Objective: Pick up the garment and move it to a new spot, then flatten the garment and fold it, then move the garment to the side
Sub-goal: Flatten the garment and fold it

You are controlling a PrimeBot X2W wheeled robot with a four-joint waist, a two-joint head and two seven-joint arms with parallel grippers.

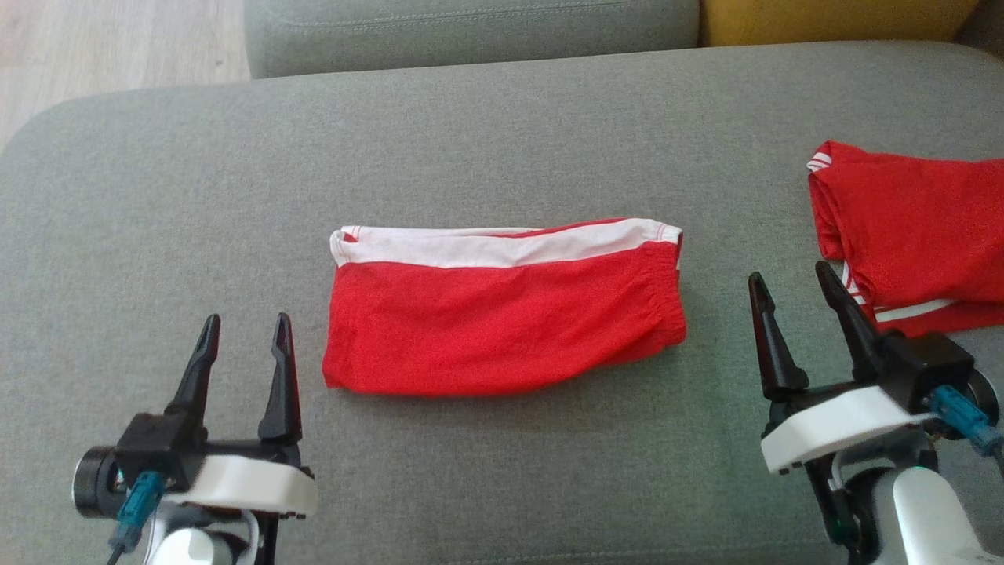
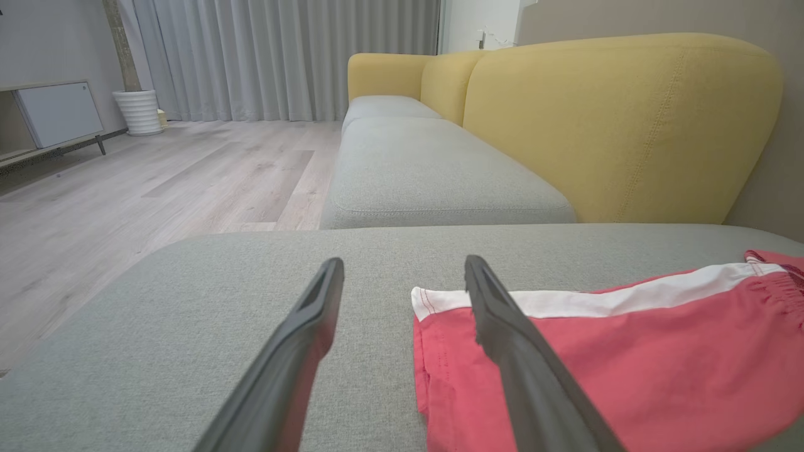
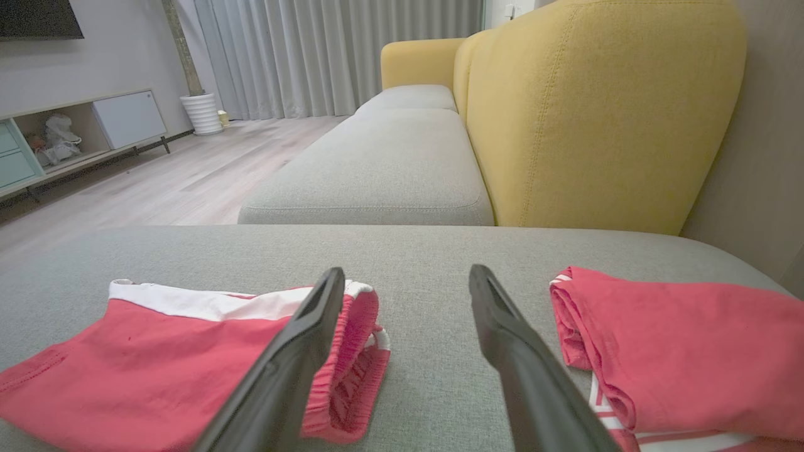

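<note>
- Folded red fabric garment with white band (image 1: 502,329): flat at centre of grey fabric seat cushion (image 1: 502,133).
- Second folded red garment with white stripes (image 1: 918,227): at cushion's right edge, apart.
- Left gripper (image 1: 247,317), right gripper (image 1: 788,270): both spread wide, empty; right one between the garments.

Garment (image 1: 502,314): lies mid seat cushion (image 1: 157,196). Second garment (image 1: 918,227): same cushion, at its 3 o'clock, apart.

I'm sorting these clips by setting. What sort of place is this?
Most likely a home living room: a grey and yellow sofa, a low cabinet against the wall, and floor-length curtains.
</note>
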